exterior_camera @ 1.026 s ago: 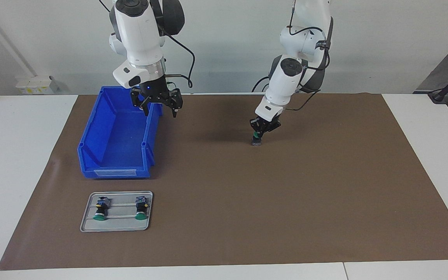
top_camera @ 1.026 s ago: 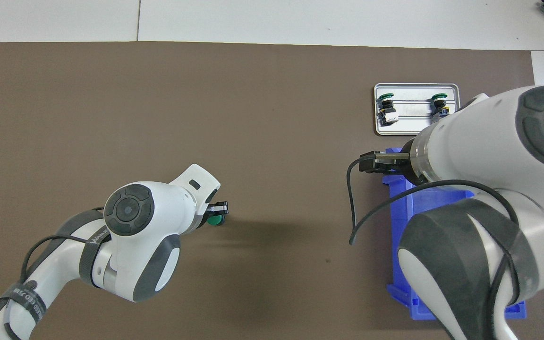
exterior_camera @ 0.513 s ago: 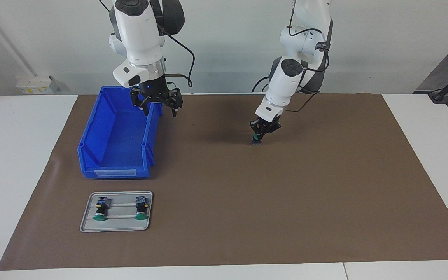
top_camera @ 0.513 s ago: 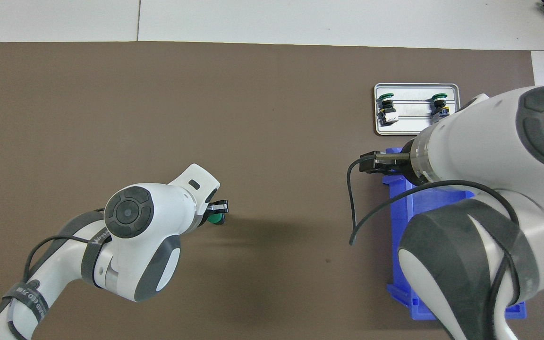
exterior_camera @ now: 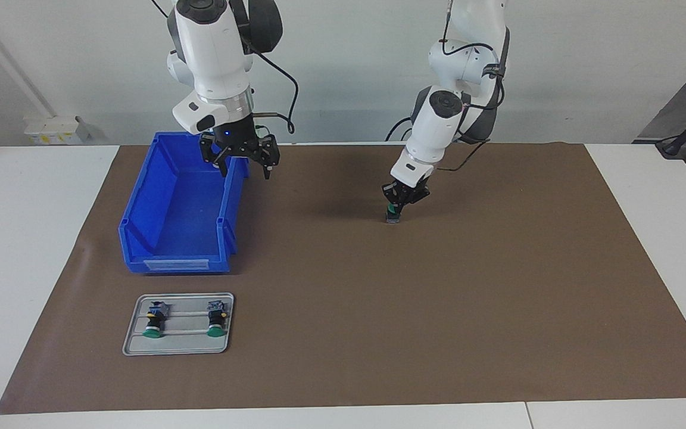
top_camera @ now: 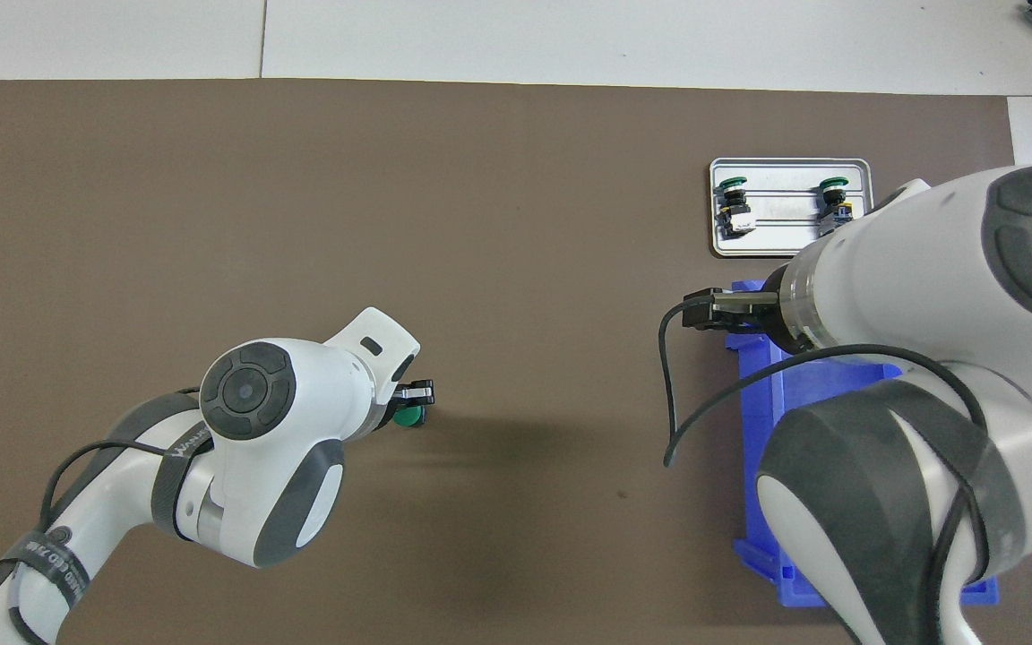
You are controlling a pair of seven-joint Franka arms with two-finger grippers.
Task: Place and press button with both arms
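Your left gripper (exterior_camera: 395, 208) is closed on a button (exterior_camera: 392, 213), which stands upright on the brown mat (exterior_camera: 438, 310) of the surface: long axis vertical, green cap up, grey contact block down on the mat. Your right gripper (exterior_camera: 240, 161) hangs with its fingers spread over the wall of the blue bin (exterior_camera: 164, 238) toward the left arm's end. Farther from the robots than the bin, a metal tray (exterior_camera: 134, 345) holds two more buttons (exterior_camera: 153, 322) lying flat, caps pointing away from the robots.

No legible text or labels.
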